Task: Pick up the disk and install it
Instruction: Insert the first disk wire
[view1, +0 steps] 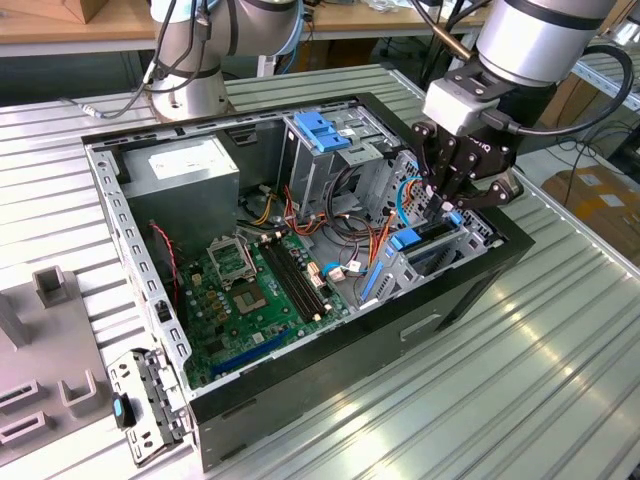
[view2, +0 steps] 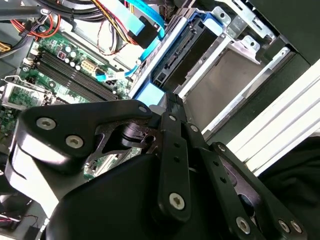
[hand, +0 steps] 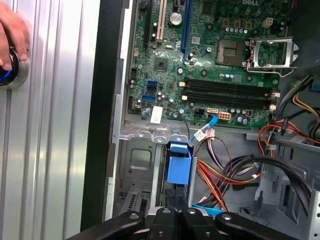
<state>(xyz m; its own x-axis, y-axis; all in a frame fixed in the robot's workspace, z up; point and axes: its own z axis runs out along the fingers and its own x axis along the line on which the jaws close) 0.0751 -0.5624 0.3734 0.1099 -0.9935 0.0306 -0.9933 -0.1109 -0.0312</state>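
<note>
The disk stands on edge in the drive bay at the corner of the open computer case. Its bright blue carrier tab sticks up at one end, and in the second wrist view the disk shows as a dark slab beside a blue rail. In the exterior view the disk lies low in the bay, on the exterior view's right. My gripper hangs straight above it, shut, fingers drawn together. The fingertips sit right at the disk's upper edge. I see nothing between them.
The motherboard lies in the case floor, with loose orange, red and blue cables beside the bay. A tall metal drive cage with a blue latch stands behind. A person's hand rests on a round button on the ribbed table.
</note>
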